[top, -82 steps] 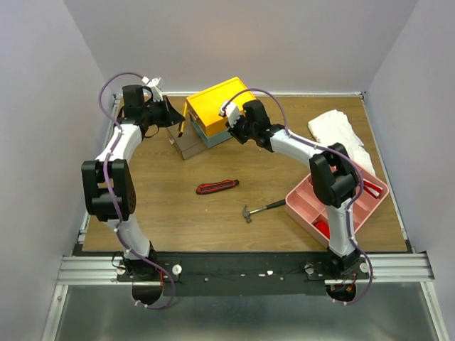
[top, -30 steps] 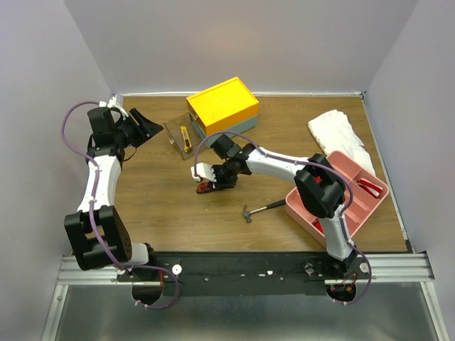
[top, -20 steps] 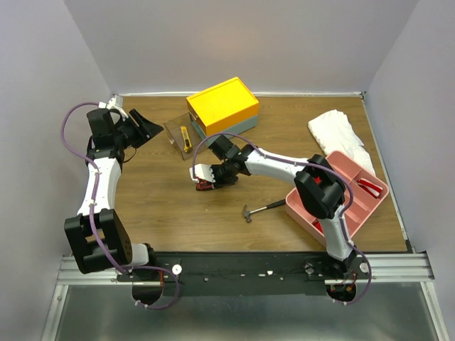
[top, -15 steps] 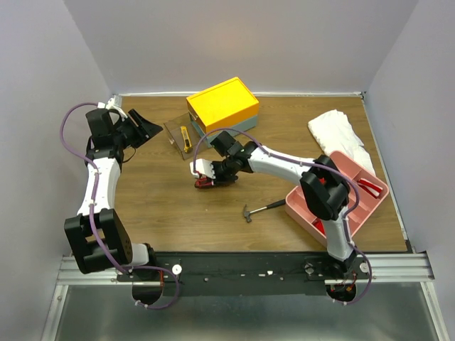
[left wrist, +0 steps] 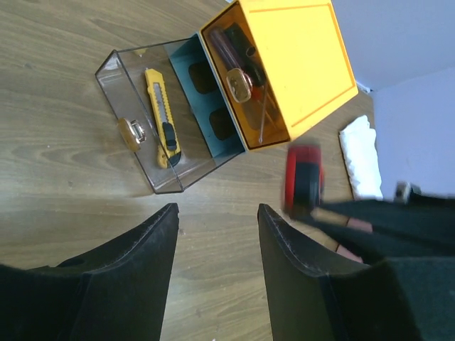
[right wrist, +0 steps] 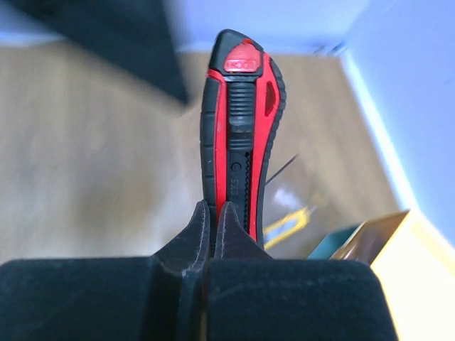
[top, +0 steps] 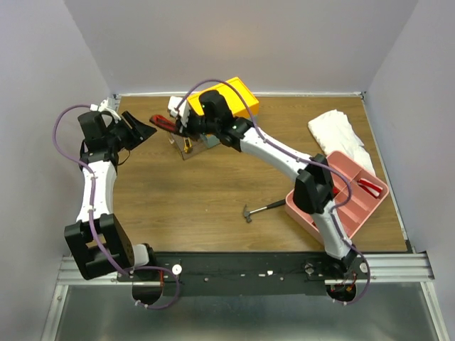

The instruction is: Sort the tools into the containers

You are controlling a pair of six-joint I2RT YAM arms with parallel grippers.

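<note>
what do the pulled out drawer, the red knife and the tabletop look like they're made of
Drawer: most likely clear, glossy plastic; the wood grain shows through its walls.
Red utility knife: moulded red plastic with black ribbed inlays that look rubbery and matte.
Tabletop: wood-grain surface, smooth with a low sheen, probably laminate or veneer; the pictures do not settle which.

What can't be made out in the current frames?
- Red utility knife: its front end is hidden inside the right gripper in the right wrist view, and it is motion-blurred in the left wrist view.
- Upper drawer: in the left wrist view, the tinted front and shadow leave the tools inside unidentifiable.
- Pink tray: in the top view, the right arm covers part of it.
- Yellow utility knife: in the top view, it is partly hidden behind the right gripper.
</note>
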